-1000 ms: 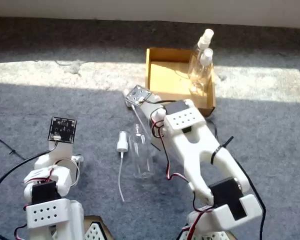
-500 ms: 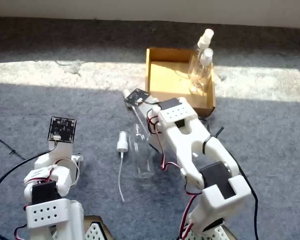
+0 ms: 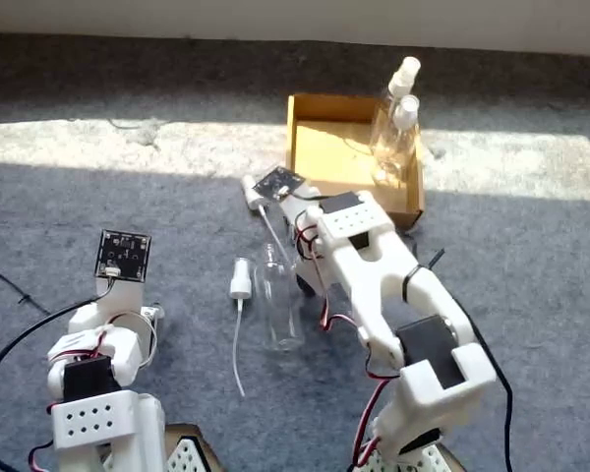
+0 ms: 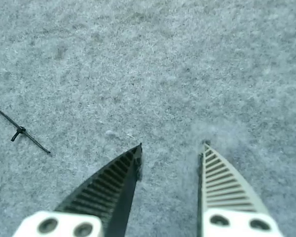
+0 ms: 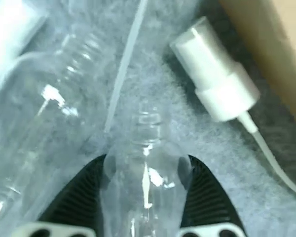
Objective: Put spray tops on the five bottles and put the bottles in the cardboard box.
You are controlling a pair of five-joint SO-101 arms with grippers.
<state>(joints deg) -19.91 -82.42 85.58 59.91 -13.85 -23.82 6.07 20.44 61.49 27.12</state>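
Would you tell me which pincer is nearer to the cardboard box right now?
Right. The right pincer, gripping a bottle, sits just off a near corner of the cardboard box; the left pincer is far back over bare carpet.

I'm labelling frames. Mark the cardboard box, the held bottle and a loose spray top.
cardboard box [image 3: 336, 155], high view, bare inside floor
held bottle [image 5: 145, 170], right wrist view, its shoulder
spray top [image 5: 213, 71], right wrist view, white head

Grey carpet [image 3: 128, 197] covers the floor in the high view. A bright band of sunlight [image 3: 98, 147] crosses the upper part, with a small unidentifiable scrap [image 3: 143, 129] at upper left. A pale wall [image 3: 275, 15] edges the top. In the left wrist view, a thin black knotted tie [image 4: 20, 130] lies on the carpet.
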